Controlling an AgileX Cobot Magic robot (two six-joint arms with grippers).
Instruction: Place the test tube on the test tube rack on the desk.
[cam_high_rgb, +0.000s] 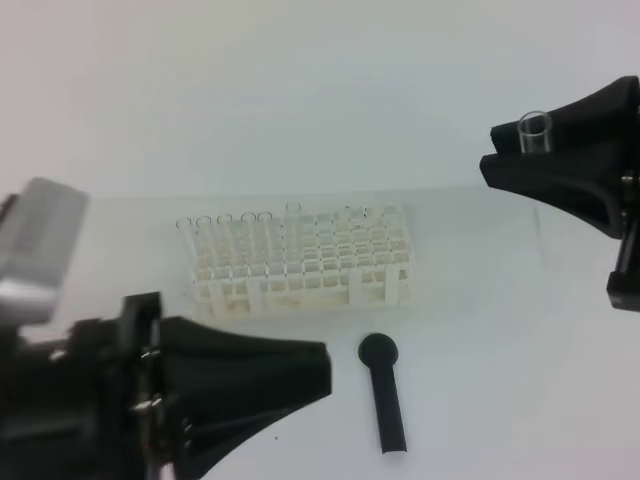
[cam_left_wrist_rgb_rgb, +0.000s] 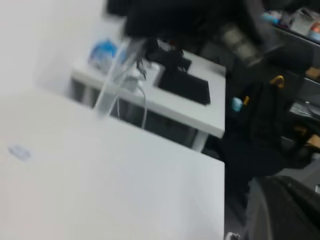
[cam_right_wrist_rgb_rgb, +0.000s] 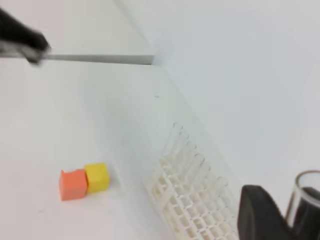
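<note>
Right tool (cam_high_rgb: 540, 140) grips the test tube (cam_high_rgb: 536, 130) aloft at two o'clock of the test tube rack (cam_high_rgb: 305, 262); left tool (cam_high_rgb: 325, 370) closed, empty; insertion remains.

Looks like a lab-cum-office: a white desk (cam_high_rgb: 500, 380) carrying a test tube rack (cam_high_rgb: 305, 262) of glass tubes, and beyond it another white table (cam_left_wrist_rgb_rgb: 190, 107) with dark electronics and bags.
</note>
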